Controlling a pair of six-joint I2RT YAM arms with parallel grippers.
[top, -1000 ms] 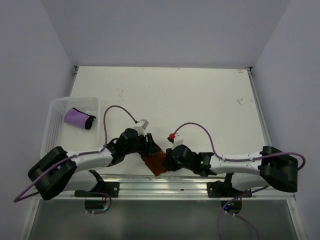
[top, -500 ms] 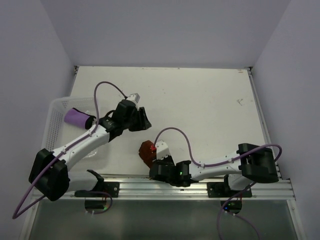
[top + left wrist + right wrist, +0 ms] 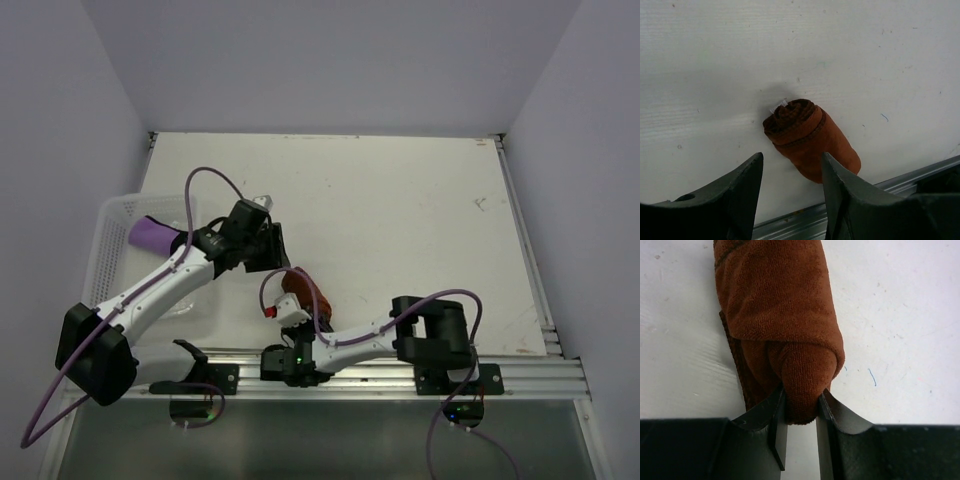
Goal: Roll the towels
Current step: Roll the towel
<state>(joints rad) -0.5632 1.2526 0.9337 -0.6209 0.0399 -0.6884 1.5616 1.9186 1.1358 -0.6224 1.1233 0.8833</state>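
Observation:
The rust orange-brown towel [image 3: 301, 287] lies rolled on the white table near the front edge. It shows as a short roll in the left wrist view [image 3: 807, 137] and fills the right wrist view [image 3: 775, 305]. My right gripper [image 3: 298, 303] [image 3: 801, 395] is shut on the near end of this roll. My left gripper [image 3: 281, 254] [image 3: 791, 159] is open and empty, hovering just behind the roll without touching it. The purple towel [image 3: 150, 234] with its dark end lies rolled in the white basket [image 3: 110, 215] at the left.
A metal rail [image 3: 400, 365] runs along the table's front edge, close to the orange roll; it also shows in the left wrist view [image 3: 920, 167]. The right arm is folded leftward along this rail. The basket stands against the left wall.
The left gripper let go of the orange towel and drew back to the left. The right arm swung left along the front edge, holding the towel, which is now a tight roll.

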